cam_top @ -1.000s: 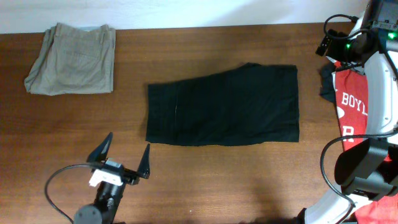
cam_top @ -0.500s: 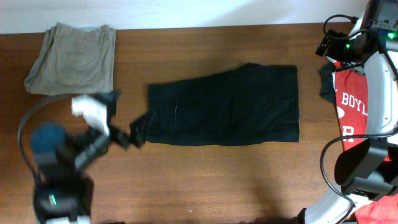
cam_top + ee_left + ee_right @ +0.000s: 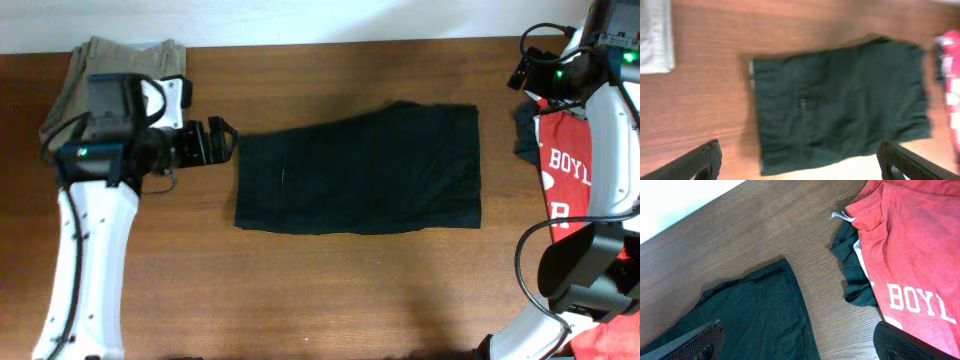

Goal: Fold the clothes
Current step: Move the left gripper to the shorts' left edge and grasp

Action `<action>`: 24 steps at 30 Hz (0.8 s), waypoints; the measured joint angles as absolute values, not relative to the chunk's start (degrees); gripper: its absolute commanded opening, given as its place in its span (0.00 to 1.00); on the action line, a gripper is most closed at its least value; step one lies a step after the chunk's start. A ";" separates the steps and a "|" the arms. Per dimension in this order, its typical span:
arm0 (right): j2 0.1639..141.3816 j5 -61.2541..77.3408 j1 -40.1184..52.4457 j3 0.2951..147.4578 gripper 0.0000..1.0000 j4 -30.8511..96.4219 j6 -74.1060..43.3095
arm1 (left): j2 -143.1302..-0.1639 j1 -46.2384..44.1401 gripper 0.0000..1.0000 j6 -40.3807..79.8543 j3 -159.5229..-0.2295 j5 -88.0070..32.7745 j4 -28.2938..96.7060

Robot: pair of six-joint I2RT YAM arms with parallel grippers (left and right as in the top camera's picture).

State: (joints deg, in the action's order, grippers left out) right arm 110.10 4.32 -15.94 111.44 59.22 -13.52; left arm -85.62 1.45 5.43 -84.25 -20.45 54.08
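Tabletop (image 3: 330, 290) of dark brown wood is carrying every garment; near its middle the black shorts (image 3: 360, 170) are lying flat as a rough rectangle, long side running left to right; the left tool (image 3: 222, 140) is hanging just beside the shorts' far left corner, its fingers (image 3: 700, 162) standing wide apart in the wrist view and gripping nothing; whether it is touching the cloth I cannot tell; on the right, a red T-shirt (image 3: 565, 160) with white lettering is lying over a crumpled dark garment (image 3: 855, 280), near the shorts but apart from them; the right tool (image 3: 797, 330) is hovering above that gap, spread wide and holding nothing; farthest off, toward the far left corner, khaki trousers (image 3: 130, 55) are sitting folded, partly hidden under the left arm (image 3: 85, 250).
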 measured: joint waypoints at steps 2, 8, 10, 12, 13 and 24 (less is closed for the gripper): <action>110.10 4.32 -15.94 111.44 0.99 59.20 -13.54 | -87.26 0.54 0.99 5.41 -84.31 -17.63 54.52; 110.10 4.32 -15.94 111.44 0.99 59.20 -13.50 | -93.47 0.30 0.99 5.41 -84.33 -16.64 51.48; 110.10 4.32 -15.94 111.44 0.99 59.20 -13.54 | -96.05 -0.12 0.99 5.41 -84.33 -16.71 51.42; 110.10 4.32 -15.94 111.44 0.99 59.20 -13.50 | -98.72 -0.97 0.99 5.39 -84.33 -17.76 51.86; 110.10 4.32 -15.94 111.44 0.99 59.20 -13.52 | -99.72 -1.30 0.99 5.41 -84.33 -18.11 52.31; 110.10 4.32 -15.94 111.44 0.99 59.22 -13.54 | -109.78 -2.57 0.99 5.28 -84.33 -16.93 52.90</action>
